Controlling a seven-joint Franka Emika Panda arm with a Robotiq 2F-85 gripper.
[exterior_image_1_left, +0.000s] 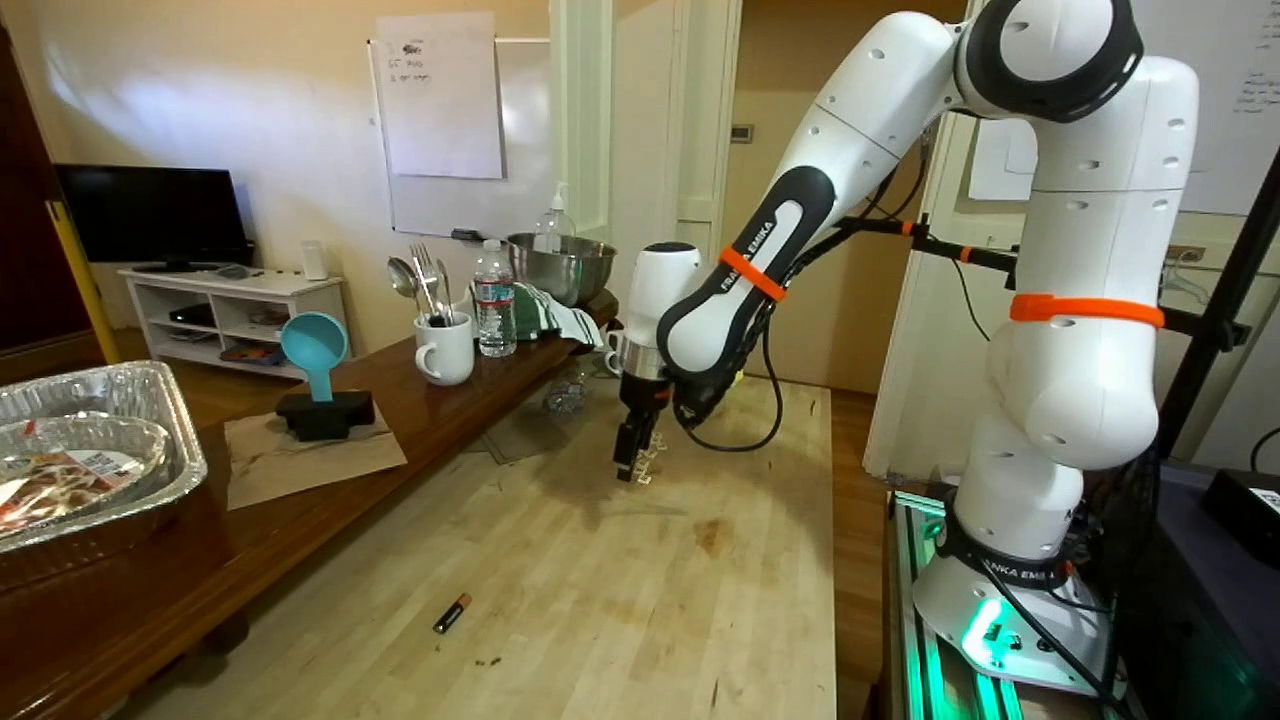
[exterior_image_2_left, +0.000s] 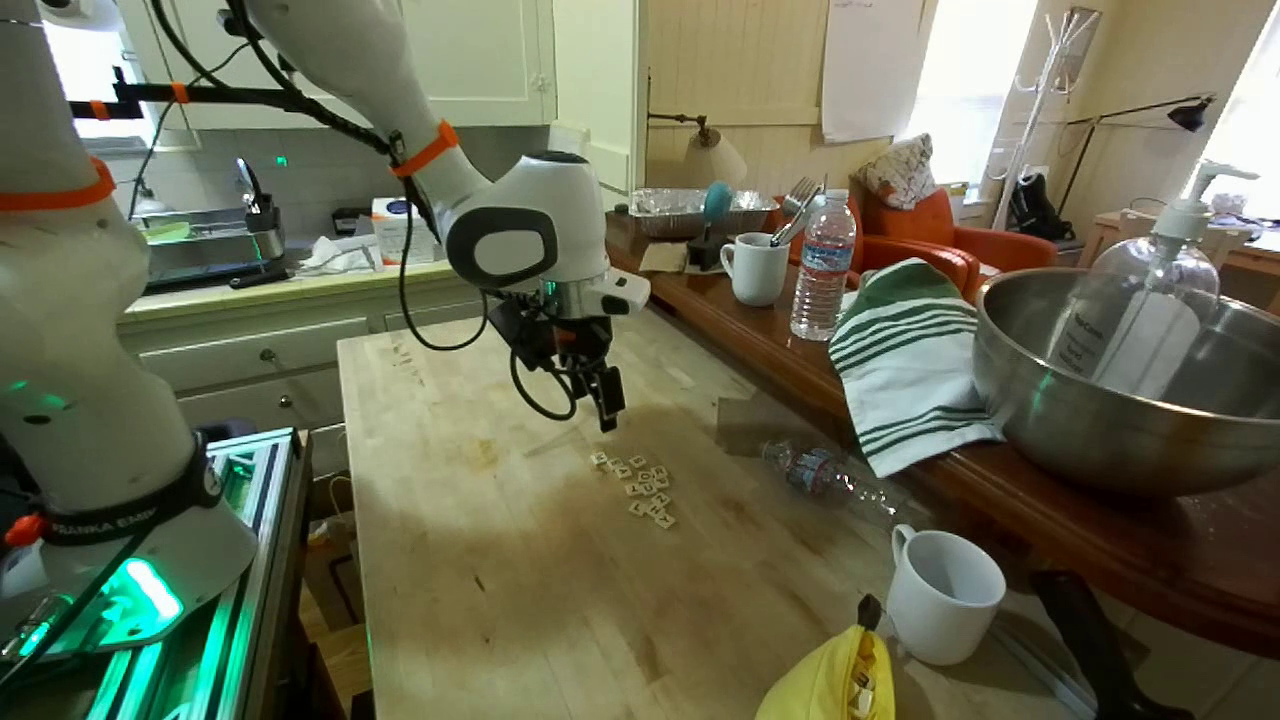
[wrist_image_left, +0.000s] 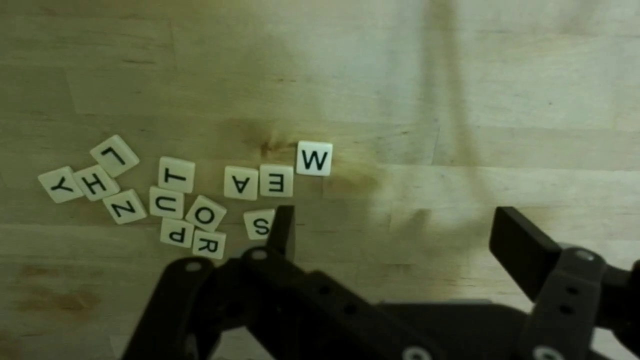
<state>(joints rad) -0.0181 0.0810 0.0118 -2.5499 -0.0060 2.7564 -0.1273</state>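
My gripper (wrist_image_left: 397, 225) is open and holds nothing. It hangs above the wooden table, also seen in both exterior views (exterior_image_1_left: 628, 468) (exterior_image_2_left: 608, 415). Several small cream letter tiles (exterior_image_2_left: 648, 487) lie flat near it, partly behind it in an exterior view (exterior_image_1_left: 650, 460). In the wrist view the tiles lie left of the jaw gap. The W tile (wrist_image_left: 314, 158) is set furthest right, beside the E tile (wrist_image_left: 276, 180) and the A tile (wrist_image_left: 241, 183). The S tile (wrist_image_left: 257, 224) is partly hidden by the left finger. The other tiles, such as T (wrist_image_left: 176, 174) and L (wrist_image_left: 114, 155), sit further left.
A battery (exterior_image_1_left: 452, 613) lies on the table. A yellow pouch (exterior_image_2_left: 825, 680), a white mug (exterior_image_2_left: 945, 597), a black handle (exterior_image_2_left: 1100, 650) and a lying plastic bottle (exterior_image_2_left: 820, 472) are along one side. A raised brown ledge holds a steel bowl (exterior_image_2_left: 1110, 430), towel (exterior_image_2_left: 905, 370) and upright bottle (exterior_image_2_left: 824, 265).
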